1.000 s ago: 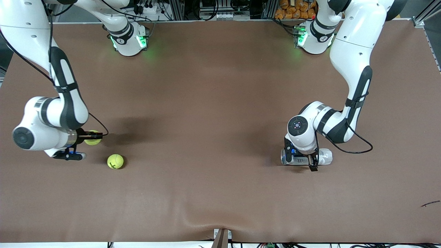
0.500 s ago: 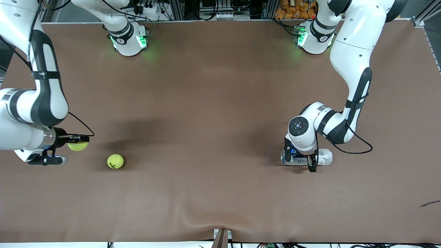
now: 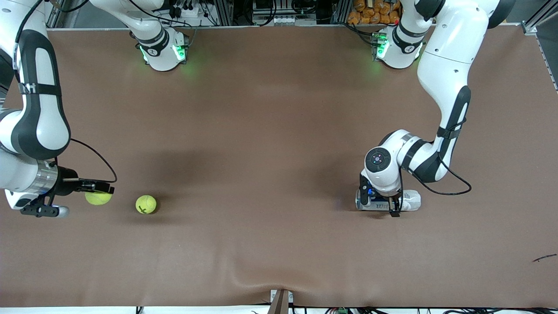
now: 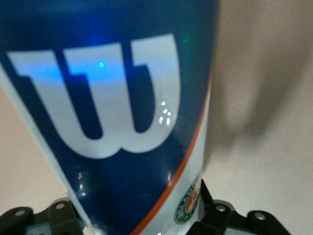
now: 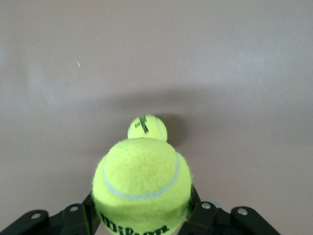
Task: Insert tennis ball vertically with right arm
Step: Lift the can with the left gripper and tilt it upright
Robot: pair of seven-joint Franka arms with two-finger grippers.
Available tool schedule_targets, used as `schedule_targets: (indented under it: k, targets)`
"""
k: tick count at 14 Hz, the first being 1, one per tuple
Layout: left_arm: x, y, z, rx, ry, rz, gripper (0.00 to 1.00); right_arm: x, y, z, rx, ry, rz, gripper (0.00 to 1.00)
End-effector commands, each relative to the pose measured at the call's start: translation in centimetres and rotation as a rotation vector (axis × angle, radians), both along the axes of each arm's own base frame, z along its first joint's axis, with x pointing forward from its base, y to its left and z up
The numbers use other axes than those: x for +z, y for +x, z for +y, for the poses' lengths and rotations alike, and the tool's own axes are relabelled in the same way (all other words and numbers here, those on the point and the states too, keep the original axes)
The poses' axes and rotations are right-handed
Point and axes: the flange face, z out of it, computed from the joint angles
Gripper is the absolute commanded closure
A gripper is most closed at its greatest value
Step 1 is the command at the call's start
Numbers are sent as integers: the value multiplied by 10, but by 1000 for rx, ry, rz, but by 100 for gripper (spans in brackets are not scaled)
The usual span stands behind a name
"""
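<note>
Your brown worktop (image 3: 270, 144) carries everything here, and the biggest thing on it is the ball can (image 3: 407, 199), lying on its side toward the left arm's end, blue label with a white W filling the left wrist view. The left pincer (image 3: 394, 208) is down over the can's middle with a finger on each side of it; you cannot tell from these views whether it has clamped the wall yet. Judge that can as light, thin and slick: squeeze it at mid-body and it may dent or twist out, so hold it gently and square across the round. It will have to stand mouth-up before anything goes in vertically. At the right arm's end, your right pincer (image 3: 99, 192) is clenched on a tennis ball (image 3: 98, 198), lifted clear of the worktop, fingers across its middle as the right wrist view shows. The ball is light, springy and felted, so it grips well and forgives a firm squeeze, but it will bounce and roll if dropped. Take it across its widest part, as now. A second tennis ball (image 3: 146, 204) rests loose on the worktop just beside the held one.
</note>
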Motion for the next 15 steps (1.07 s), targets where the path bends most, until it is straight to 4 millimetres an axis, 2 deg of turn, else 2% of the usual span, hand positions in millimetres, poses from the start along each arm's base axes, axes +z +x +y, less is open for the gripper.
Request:
schedule_targets:
  k: [1, 3, 5, 6, 9, 10, 11, 12, 15]
  targets:
    - [1, 4, 0, -26, 1, -13, 17, 5, 20, 14, -11, 22, -97, 81]
    - [7, 2, -13, -32, -12, -19, 17, -3, 31, 29, -43, 40, -159, 84]
    - [23, -3, -43, -41, -77, -28, 18, -19, 39, 36, -98, 44, -182, 90]
    - [30, -3, -57, -27, -122, -30, 18, -18, 46, 37, -115, 43, -194, 99]
    - [69, 2, -109, 55, -305, -47, 18, -19, 56, 45, -156, 56, -197, 100]
    - [78, 4, -121, 94, -351, -56, 18, -18, 55, 47, -157, 60, -196, 100]
    - [82, -2, -143, 107, -379, -60, 18, -16, 55, 48, -156, 64, -200, 100]
    - [83, -4, -151, 120, -391, -69, 18, -12, 55, 52, -152, 70, -202, 100]
    - [75, 0, -144, 109, -402, -86, 18, 4, 49, 54, -131, 83, -174, 100]
